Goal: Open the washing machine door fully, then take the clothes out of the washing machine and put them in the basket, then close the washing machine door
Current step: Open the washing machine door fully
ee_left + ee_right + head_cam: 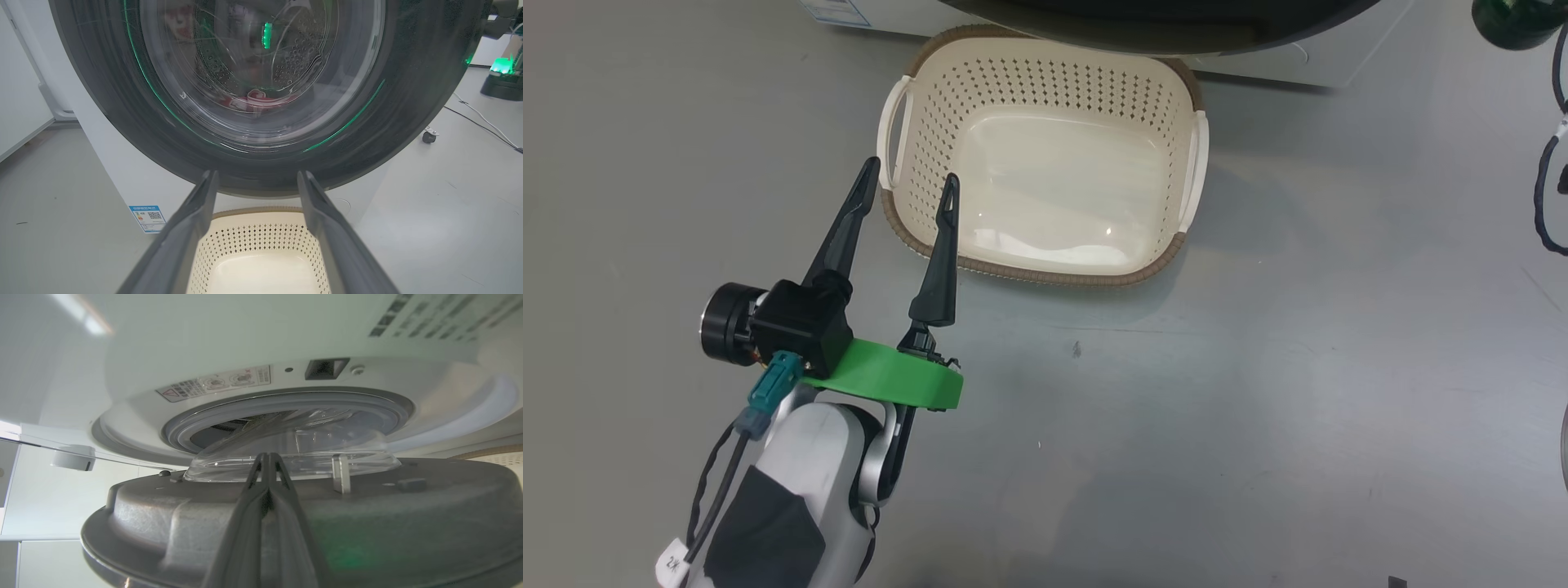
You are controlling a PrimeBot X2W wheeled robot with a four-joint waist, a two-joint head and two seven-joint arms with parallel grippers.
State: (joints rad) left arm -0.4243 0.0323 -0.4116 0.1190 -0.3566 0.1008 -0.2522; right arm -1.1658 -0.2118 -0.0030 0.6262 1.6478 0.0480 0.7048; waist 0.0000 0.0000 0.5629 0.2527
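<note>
Door-opening step, not finished. Right gripper point(266, 457) fingers are pressed together and hold nothing. They lie along the grey inner face of the washing machine door point(367, 506), tips just beside its glass bowl point(318, 445); contact unclear. Door is ajar, with a gap to the washing machine point(245, 335) front. Right arm is nearer, and the door must swing further off the opening. Left gripper point(912, 171) fingers are wide and empty, over the floor point(1258, 367) at the basket point(1045, 273) near-left corner, pointing at the door's outer side. Clothes point(257, 98) are red, low inside the machine, behind the glass bowl. Basket is empty, its far edge under the door rim.
</note>
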